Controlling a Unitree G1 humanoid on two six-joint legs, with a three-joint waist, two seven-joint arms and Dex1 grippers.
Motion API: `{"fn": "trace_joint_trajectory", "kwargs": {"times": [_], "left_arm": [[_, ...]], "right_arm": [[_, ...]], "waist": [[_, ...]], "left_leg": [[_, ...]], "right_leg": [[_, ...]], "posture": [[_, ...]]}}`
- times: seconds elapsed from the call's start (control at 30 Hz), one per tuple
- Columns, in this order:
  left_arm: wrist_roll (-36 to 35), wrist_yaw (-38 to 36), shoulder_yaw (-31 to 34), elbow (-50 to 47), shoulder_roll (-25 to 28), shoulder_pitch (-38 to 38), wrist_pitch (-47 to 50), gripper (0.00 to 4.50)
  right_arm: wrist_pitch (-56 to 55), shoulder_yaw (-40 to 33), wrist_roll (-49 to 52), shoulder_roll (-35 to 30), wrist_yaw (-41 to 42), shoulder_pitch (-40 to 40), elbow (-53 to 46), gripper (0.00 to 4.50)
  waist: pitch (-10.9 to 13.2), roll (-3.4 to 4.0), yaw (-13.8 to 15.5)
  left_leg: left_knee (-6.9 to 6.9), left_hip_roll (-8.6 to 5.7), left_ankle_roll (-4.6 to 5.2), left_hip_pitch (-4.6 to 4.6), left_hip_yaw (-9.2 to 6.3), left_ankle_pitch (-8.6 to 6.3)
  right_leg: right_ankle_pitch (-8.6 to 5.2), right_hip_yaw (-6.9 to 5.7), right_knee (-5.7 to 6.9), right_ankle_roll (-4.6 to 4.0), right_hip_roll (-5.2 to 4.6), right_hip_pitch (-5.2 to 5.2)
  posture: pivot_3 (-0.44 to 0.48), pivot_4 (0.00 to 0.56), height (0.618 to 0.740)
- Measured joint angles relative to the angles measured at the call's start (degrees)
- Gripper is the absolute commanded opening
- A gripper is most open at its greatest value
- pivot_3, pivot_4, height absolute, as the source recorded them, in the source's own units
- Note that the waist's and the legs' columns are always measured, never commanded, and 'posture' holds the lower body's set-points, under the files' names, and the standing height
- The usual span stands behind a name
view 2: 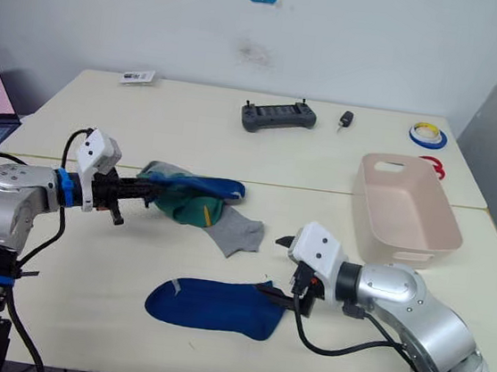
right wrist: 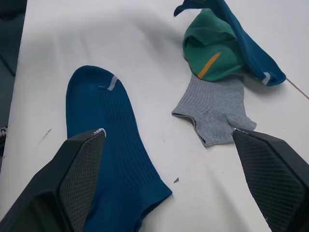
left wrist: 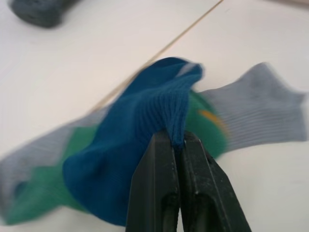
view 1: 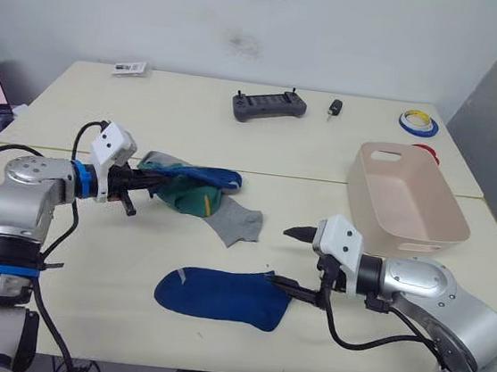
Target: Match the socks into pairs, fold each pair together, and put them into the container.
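Sock pile (view 1: 196, 191) left-centre on table (view 1: 235, 144); lone sock (view 1: 222, 297) before it; container (view 1: 406, 201) right

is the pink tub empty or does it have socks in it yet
Empty. The tub shows only its bare pale inside; the socks lie on the table.

Open right end effector (right wrist: 169, 179) hovers at right end of flat blue sock (right wrist: 113, 159) on table (right wrist: 145, 43).

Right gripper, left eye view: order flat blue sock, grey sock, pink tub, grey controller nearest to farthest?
1. Flat dark blue fabric sock: at the open right gripper, on its left.
2. Light grey fabric sock: beyond it, toward table centre.
3. Pale pink rectangular plastic tub: on the robot's right. Close to the grey sock's rank.
4. Dark grey handheld controller: far table edge.
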Motion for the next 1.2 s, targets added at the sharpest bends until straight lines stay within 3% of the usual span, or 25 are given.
{"fn": "trace_joint_trajectory", "kwargs": {"times": [0.1, 0.27, 0.43, 0.73, 0.83, 0.97, 1.2], "left_arm": [[-5.6, -0.3, -0.2, -7.8, 0.2, 1.5, 12.9, 0.03], [-10.9, 2.8, -0.7, -17.7, -2.0, 4.2, 23.9, 0.03], [-13.7, 10.2, -2.4, -22.4, -10.9, 4.1, 28.8, 0.03], [-12.6, 23.0, -7.5, -20.3, -27.8, 1.7, 29.3, 0.03], [-12.1, 23.8, -9.6, -20.2, -29.1, 1.7, 28.1, 0.64], [-11.5, 22.4, -11.4, -20.2, -28.1, 1.7, 25.7, 1.91], [-10.9, 14.5, -12.2, -21.8, -19.6, 1.7, 21.0, 4.09]], "right_arm": [[0.0, 0.0, 0.0, -1.2, 0.4, 0.7, 0.0, 4.50], [0.1, -0.7, 0.4, -3.4, 1.3, 3.2, -0.6, 4.50], [0.1, -1.9, 0.5, -5.4, 1.5, 6.2, -2.0, 4.50], [0.3, -3.6, 0.2, -7.0, 0.6, 8.3, -2.4, 4.50], [0.6, -3.6, -0.3, -7.1, -0.4, 8.6, -2.4, 4.50], [1.2, -3.6, -1.5, -7.1, -1.8, 9.2, -2.4, 4.50], [2.7, -4.0, -2.7, -6.5, -4.9, 10.8, -1.7, 4.50]], "waist": [[0.0, 0.00, 0.1], [0.0, 0.00, 0.1], [0.0, -0.01, 0.3], [0.0, -0.01, 0.4], [0.0, -0.01, 0.3], [0.0, -0.01, 0.3], [0.0, -0.01, 0.3]], "left_leg": [[0.00, 0.01, 0.00, 0.00, -0.02, 0.00], [0.00, 0.04, 0.00, 0.01, -0.03, 0.00], [0.12, 0.00, 0.00, 0.02, -0.07, 0.00], [0.21, -0.03, -0.01, 0.00, -0.04, 0.00], [0.20, 0.00, -0.06, 0.03, -0.06, 0.04], [0.20, -0.01, -0.18, 0.04, -0.06, 0.10], [0.19, -0.03, -0.24, 0.03, -0.03, 0.14]], "right_leg": [[0.00, 0.00, 0.00, 0.00, -0.01, 0.01], [0.00, 0.03, 0.01, 0.00, -0.03, 0.01], [0.00, 0.01, 0.02, 0.01, -0.03, 0.12], [0.02, 0.04, -0.01, 0.03, -0.02, 0.15], [0.02, 0.04, 0.02, 0.02, -0.02, 0.15], [0.02, 0.03, 0.03, 0.02, -0.01, 0.17], [0.01, 0.04, 0.00, 0.03, 0.00, 0.16]], "posture": [[0.000, 0.150, 0.740], [0.000, 0.150, 0.740], [0.000, 0.150, 0.740], [0.000, 0.150, 0.740], [0.000, 0.150, 0.740], [0.000, 0.150, 0.740], [0.000, 0.150, 0.740]]}}
